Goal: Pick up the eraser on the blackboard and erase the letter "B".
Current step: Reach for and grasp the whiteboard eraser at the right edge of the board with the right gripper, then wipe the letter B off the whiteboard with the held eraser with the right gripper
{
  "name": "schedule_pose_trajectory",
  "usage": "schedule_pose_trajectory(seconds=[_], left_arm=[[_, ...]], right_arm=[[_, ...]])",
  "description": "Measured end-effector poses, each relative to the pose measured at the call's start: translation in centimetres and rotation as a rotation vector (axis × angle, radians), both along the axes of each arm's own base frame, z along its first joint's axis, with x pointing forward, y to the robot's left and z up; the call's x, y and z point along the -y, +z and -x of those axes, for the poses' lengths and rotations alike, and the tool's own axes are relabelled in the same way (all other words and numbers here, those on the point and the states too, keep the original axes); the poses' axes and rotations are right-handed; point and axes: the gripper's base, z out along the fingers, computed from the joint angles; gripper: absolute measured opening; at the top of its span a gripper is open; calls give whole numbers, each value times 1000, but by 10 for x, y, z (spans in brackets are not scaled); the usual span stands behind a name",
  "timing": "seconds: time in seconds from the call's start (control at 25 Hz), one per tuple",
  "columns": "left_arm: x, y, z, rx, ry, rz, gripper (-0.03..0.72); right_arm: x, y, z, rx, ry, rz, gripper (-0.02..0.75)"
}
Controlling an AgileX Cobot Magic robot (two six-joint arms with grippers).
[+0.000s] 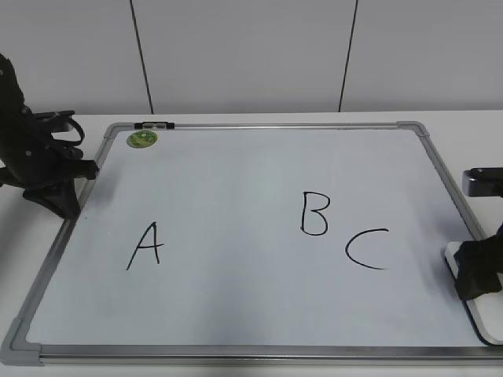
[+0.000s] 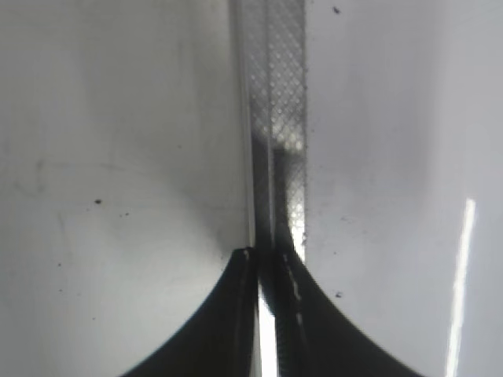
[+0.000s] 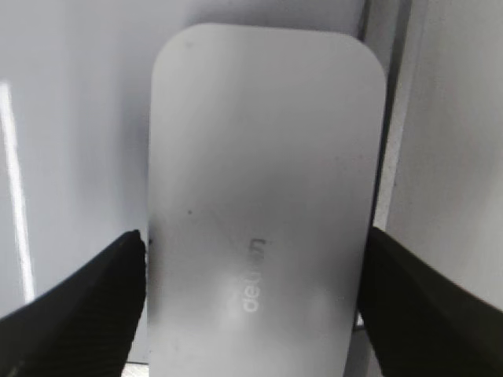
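Observation:
The blackboard [image 1: 236, 181] lies flat on the table with a black "A" [image 1: 145, 246], the letter "B" [image 1: 314, 214] and a "C" [image 1: 368, 249] drawn on it. The white eraser [image 1: 481, 320] lies at the board's right edge, just right of the "C". My right gripper [image 1: 478, 271] is down over it. In the right wrist view the eraser [image 3: 259, 196] fills the gap between the fingers [image 3: 255, 243], which touch both long sides. My left gripper [image 1: 59, 200] rests at the board's left frame, shut and empty [image 2: 267, 255].
A round green sticker [image 1: 142, 139] and a black clip [image 1: 154, 125] sit at the board's far left corner. The grey frame [image 2: 275, 94] runs under the left fingers. The frame [image 3: 393, 118] runs just right of the eraser. A black part [image 1: 483, 182] stands off the board's right side.

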Motion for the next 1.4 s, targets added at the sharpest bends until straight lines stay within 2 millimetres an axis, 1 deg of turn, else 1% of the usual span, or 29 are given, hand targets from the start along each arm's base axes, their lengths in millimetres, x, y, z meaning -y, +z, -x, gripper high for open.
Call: schedule_pose_trajectory(seconds=[0.12,0.36,0.52,0.64,0.92,1.0,1.08,1.16,1.24,1.4], left_arm=[[0,0,0,0,0,0,34],[0,0,0,0,0,0,34],[0,0,0,0,0,0,34],[0,0,0,0,0,0,34],[0,0,0,-2,0,0,34],[0,0,0,-2,0,0,35],[0,0,0,-2,0,0,34],[0,0,0,-2,1,2,34],[0,0,0,-2,1,2,35],[0,0,0,-2,1,2,35]], right_arm=[[0,-2,-1,-7,0,0,558],[0,0,-2,-13,-6,-3,539],[0,6,-5,-35,-3,-6,537],[-1,18,-11,-31,1,-9,536],[-5,61,-32,39,26,-23,536],[-11,72,-39,66,58,-23,536],[-26,86,-48,111,111,-25,536],[-42,95,-58,138,159,-30,536],[-59,95,-68,144,204,-34,536],[-91,90,-94,155,280,-37,536]])
